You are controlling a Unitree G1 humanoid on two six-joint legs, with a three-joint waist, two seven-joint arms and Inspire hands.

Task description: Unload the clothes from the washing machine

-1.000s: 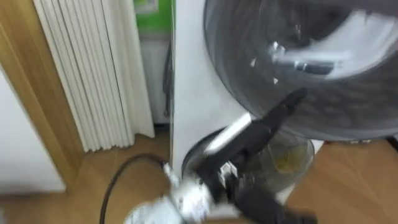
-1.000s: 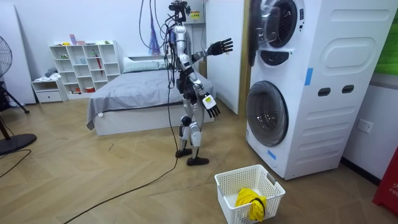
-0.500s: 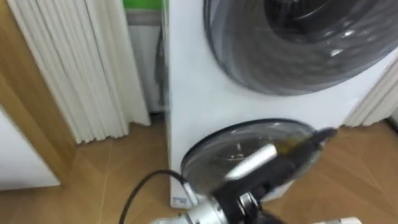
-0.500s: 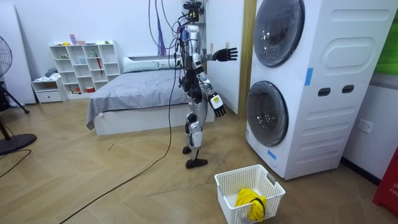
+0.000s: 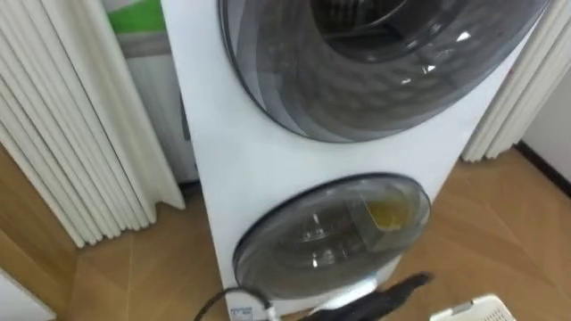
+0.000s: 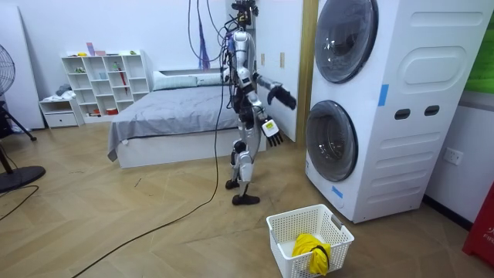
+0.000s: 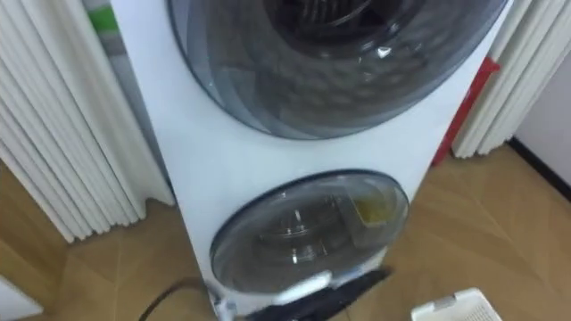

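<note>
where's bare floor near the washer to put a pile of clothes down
Bare wood floor lies between the bed and the white basket, and on toward the room view's left. The basket has room beside its yellow cloth. Crowded: right before the lower door, where the robot stands with its left hand out.

Slim silver-grey body with black joints and dark feet. Left hand (image 6: 284, 97) and right hand (image 6: 273, 136) are black, the right with a small white tag. Cables rise from its shoulders; a dark one trails over the floor (image 6: 116, 224).
</note>
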